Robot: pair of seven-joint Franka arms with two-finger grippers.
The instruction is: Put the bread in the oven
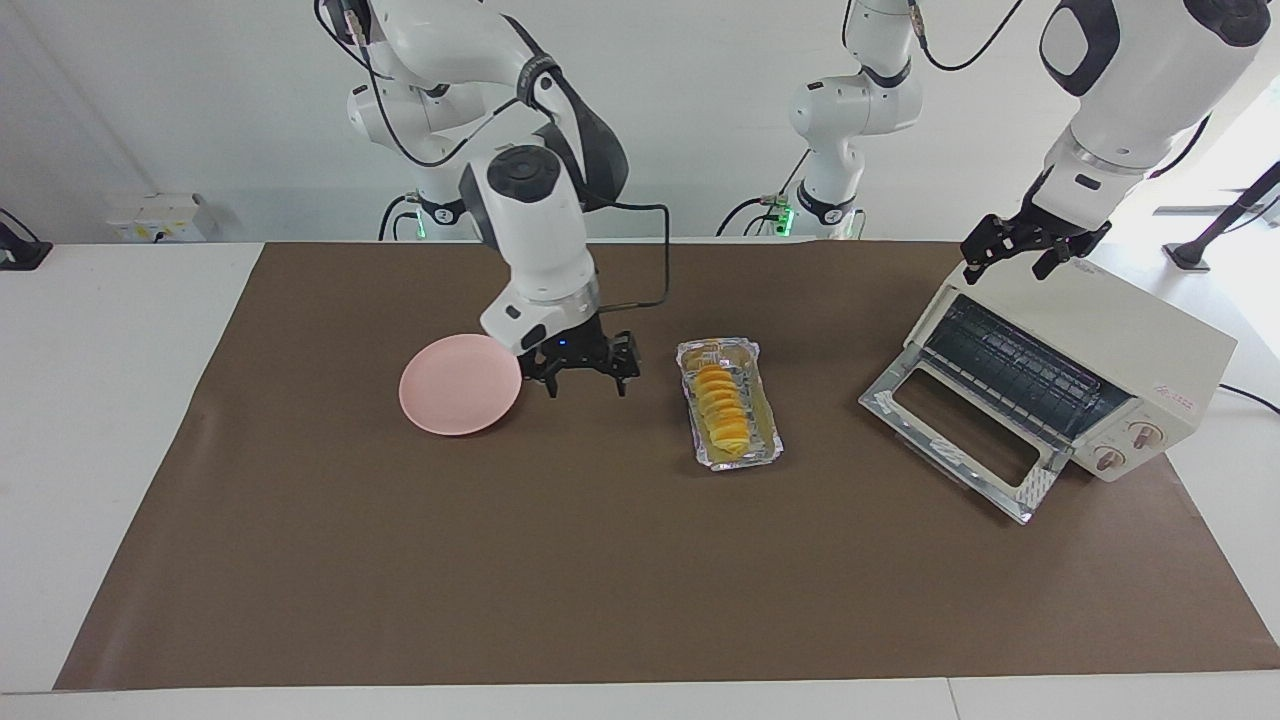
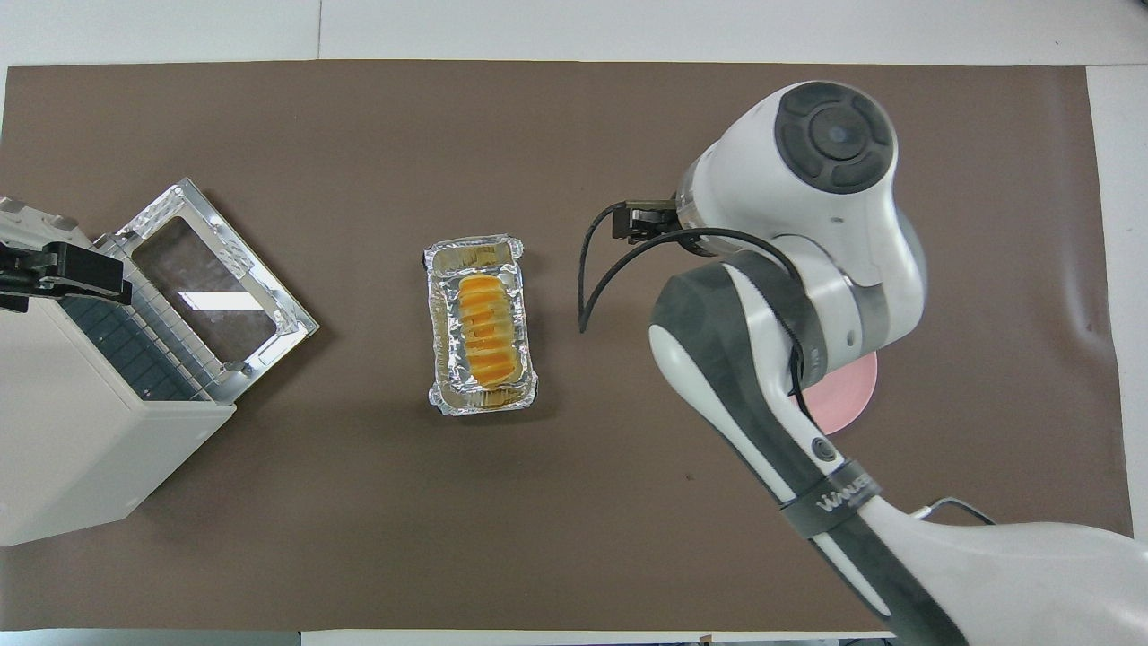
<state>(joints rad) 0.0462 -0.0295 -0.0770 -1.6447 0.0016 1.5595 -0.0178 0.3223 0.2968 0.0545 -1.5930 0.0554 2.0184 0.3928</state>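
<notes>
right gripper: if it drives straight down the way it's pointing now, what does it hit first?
Most likely bare brown mat: the open, empty right gripper points down beside the pink plate, between it and the foil tray. Depth is unclear; it could clip the plate's rim.
</notes>
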